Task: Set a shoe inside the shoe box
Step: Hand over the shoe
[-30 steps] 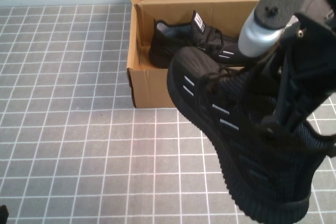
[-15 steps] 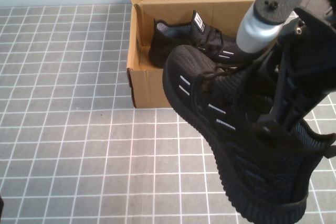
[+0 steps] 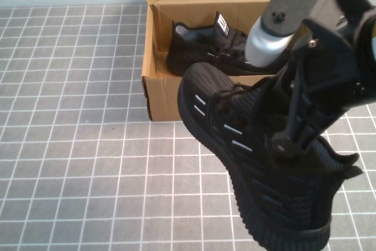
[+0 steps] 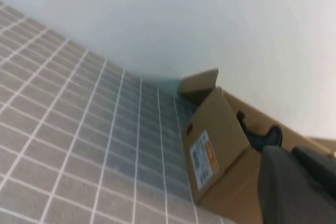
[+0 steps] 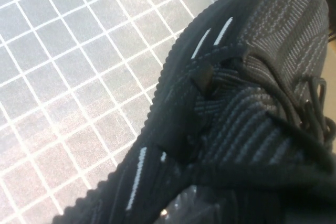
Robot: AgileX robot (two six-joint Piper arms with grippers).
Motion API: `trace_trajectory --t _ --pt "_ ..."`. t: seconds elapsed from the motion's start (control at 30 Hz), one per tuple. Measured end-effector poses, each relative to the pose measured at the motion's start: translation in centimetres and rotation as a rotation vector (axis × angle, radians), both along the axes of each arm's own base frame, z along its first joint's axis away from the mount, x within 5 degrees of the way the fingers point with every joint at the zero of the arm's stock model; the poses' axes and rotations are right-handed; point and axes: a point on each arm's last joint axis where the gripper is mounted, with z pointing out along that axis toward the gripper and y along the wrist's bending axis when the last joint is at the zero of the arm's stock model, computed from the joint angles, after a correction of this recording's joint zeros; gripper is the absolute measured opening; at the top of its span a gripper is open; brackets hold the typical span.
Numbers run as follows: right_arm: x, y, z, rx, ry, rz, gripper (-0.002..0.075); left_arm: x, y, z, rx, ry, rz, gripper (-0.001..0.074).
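The right gripper (image 3: 288, 139), angled down from the frame's upper right, is clamped on the shoe (image 3: 258, 168) at centre-right, lifted before the shoe box (image 3: 154, 80). The twin sneaker (image 3: 205, 48) lies inside the box. The left gripper is closed, out of view.

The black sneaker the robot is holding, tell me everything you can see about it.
The black knit lace-up sneaker has short white dashes along its side, black laces and a ribbed dark sole. It hangs in the air, toe tilted up toward the brown cardboard shoe box, heel low near the camera. The right gripper is shut on its collar; nothing else touches it. Its toe overlaps the box's front wall in the high view.
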Motion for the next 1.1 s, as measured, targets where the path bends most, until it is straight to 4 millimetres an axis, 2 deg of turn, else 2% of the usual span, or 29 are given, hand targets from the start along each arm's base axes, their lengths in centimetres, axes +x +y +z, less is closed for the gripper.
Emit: trace_trajectory --t 0.13,0.23,0.33,0.43,0.6,0.83,0.9,1.1 --pt "0.5 0.5 -0.6 -0.016 0.016 0.000 -0.0006 1.1 -0.8 1.9 0.041 0.202 -0.085 -0.0001" --pt "0.8 0.8 -1.0 -0.026 0.027 0.000 -0.0006 2.7 -1.4 3.5 0.123 0.360 -0.159 -0.0001" --pt "0.9 0.9 -1.1 -0.033 0.028 -0.001 -0.0006 4.8 -2.1 5.1 0.242 0.489 -0.259 -0.0001" --pt "1.0 0.8 -1.1 -0.038 0.022 -0.002 -0.0006 6.9 -3.0 7.1 0.349 0.548 -0.405 -0.0001" --pt "1.1 0.9 -1.2 -0.039 0.015 -0.004 -0.0006 11.4 -4.7 10.5 0.447 0.530 -0.639 -0.0001" --pt "1.2 0.8 -1.1 -0.049 -0.001 -0.002 -0.0006 16.6 -7.2 12.6 0.532 0.455 -1.061 -0.0001" --pt "1.3 0.8 -1.1 -0.066 -0.025 0.015 -0.0006 18.1 -7.5 13.1 0.568 0.414 -1.119 -0.0001" --pt "1.5 0.7 -1.1 -0.132 -0.106 0.101 -0.0006 21.6 -7.9 14.2 0.643 0.341 -1.151 -0.0001"
